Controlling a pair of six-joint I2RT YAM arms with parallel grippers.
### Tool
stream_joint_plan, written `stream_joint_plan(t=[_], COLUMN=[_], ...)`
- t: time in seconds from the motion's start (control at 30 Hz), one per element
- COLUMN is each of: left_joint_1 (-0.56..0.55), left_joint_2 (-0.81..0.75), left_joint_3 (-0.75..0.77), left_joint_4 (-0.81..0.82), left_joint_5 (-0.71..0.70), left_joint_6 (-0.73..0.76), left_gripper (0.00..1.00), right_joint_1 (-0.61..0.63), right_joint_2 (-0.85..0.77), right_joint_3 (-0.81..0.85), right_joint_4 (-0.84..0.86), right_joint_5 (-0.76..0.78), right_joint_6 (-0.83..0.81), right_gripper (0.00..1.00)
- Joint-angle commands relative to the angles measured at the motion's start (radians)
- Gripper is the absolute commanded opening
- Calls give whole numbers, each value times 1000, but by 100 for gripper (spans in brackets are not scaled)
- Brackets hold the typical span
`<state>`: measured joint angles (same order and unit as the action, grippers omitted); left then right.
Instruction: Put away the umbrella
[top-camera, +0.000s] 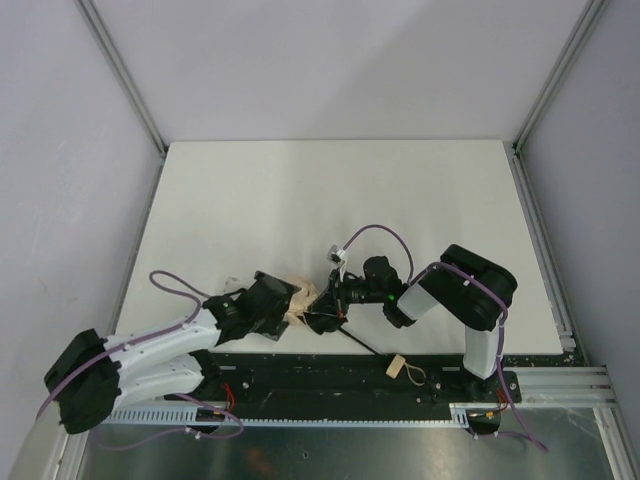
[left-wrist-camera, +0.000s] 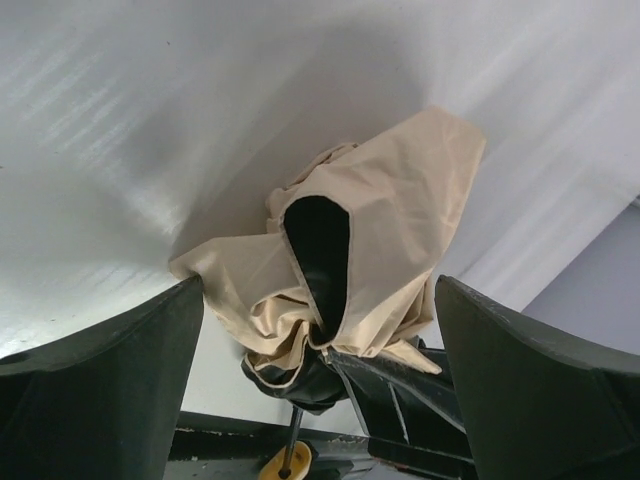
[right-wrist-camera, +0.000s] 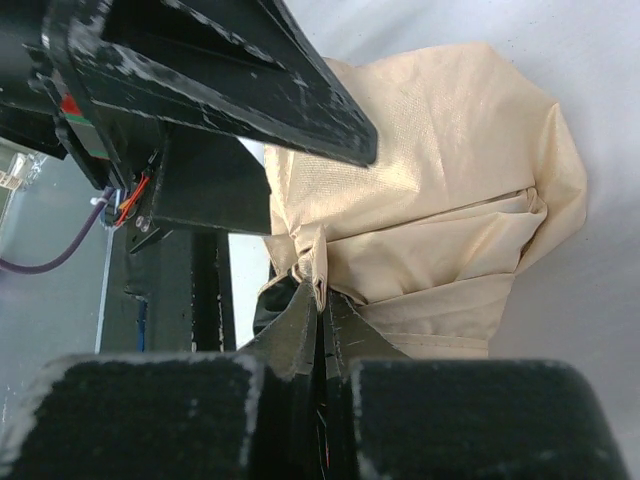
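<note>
The umbrella (top-camera: 300, 298) lies collapsed near the table's front edge, a bunch of beige fabric with black ribs. Its thin black shaft (top-camera: 362, 345) runs to the pale handle (top-camera: 395, 367), which rests on the base rail. My left gripper (top-camera: 285, 305) is open, its jaws wide on either side of the fabric bunch (left-wrist-camera: 385, 230). My right gripper (top-camera: 335, 303) is shut, pinching a fold of the beige fabric (right-wrist-camera: 430, 190) between its fingertips (right-wrist-camera: 300, 320). The handle also shows in the left wrist view (left-wrist-camera: 285, 462), low down.
The white table (top-camera: 330, 200) has grey walls on both sides and aluminium frame posts (top-camera: 120, 70). A black base rail (top-camera: 330, 380) runs along the near edge. A left finger (right-wrist-camera: 230, 90) hangs over the fabric in the right wrist view.
</note>
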<state>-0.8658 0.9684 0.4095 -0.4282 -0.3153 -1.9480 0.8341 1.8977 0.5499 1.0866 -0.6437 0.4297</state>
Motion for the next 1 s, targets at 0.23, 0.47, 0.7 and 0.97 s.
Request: stream_joint_plan(t=[0.23,0.47,0.7,0.97], left_joint_1=[10,16,13,10], left_joint_2=[244,379,390,378], left_joint_3=[140,165,119,65], left_joint_4=[73,74,74,74], left_joint_5=[27,72,13,5], left_joint_6=[-7,-24,19,20], left_gripper=[99,90,59,2], right_joint_1=[7,11,23,72], right_joint_2=[73,72,59,26], right_joint_3=[-34,-30,-28,11], right_joint_4=[-264,-277,-292,-371], right_joint_5=[108,108,118,164], right_joint_6=[-77,-85,-93,-130], right_gripper=[0,0,0,0])
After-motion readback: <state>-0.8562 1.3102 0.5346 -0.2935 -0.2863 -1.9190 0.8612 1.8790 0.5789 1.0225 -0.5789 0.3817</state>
